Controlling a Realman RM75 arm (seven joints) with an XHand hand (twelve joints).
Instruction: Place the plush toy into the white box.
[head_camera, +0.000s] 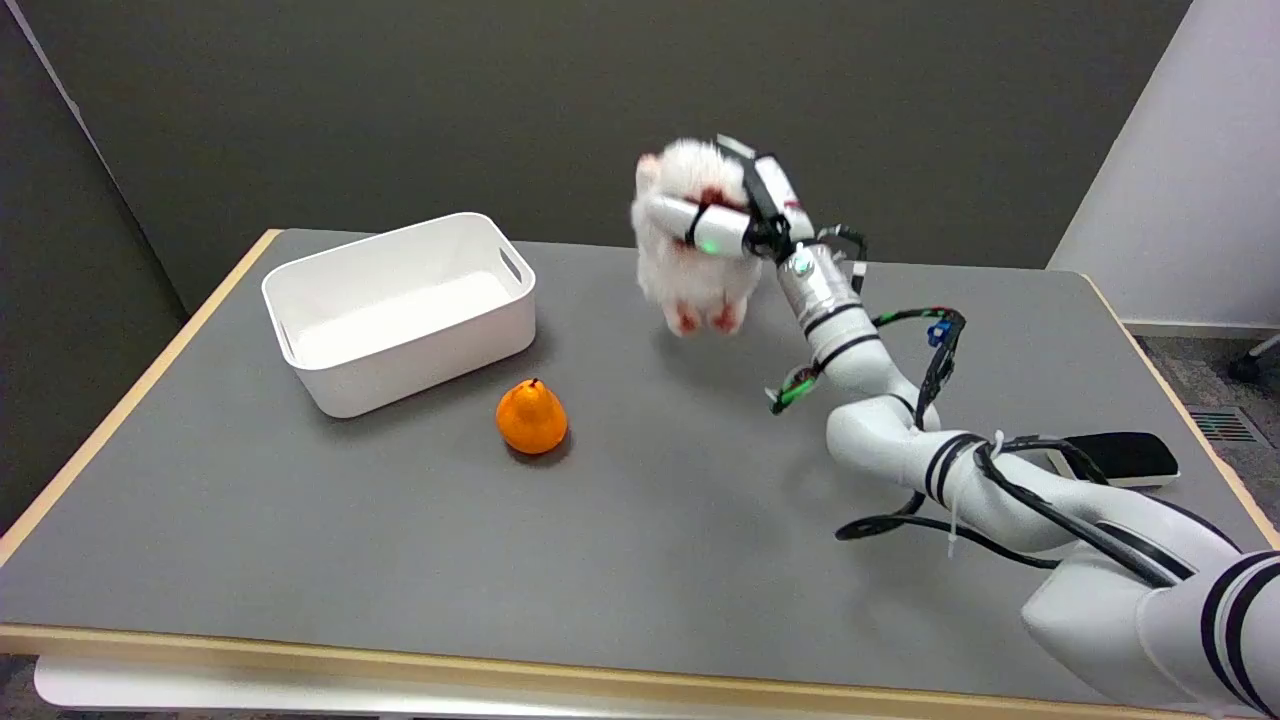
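1. Plush toy (690, 255), white and fluffy with red feet, is held in the air above the table's far edge, feet hanging down and clear of the surface, its long axis roughly upright.
2. It is gripped by the right hand (745, 220): fingers (690, 222) are wrapped across its front and the palm is pressed to its right side. How deep the grip goes is hard to tell through the fur.
3. The white box (400, 310) is seen open and apparently holding nothing, near the table's far left corner, well apart from the toy and lower than it.
4. The coming move is judged to turn on that offset: the toy must be carried leftward along the far edge, then lowered past the box's right wall.
5. An orange pear (531, 417) is left standing just in front of the box, and should be cleared by a high path.
6. A black device (1125, 455) is seen near the right edge, partly behind the arm.
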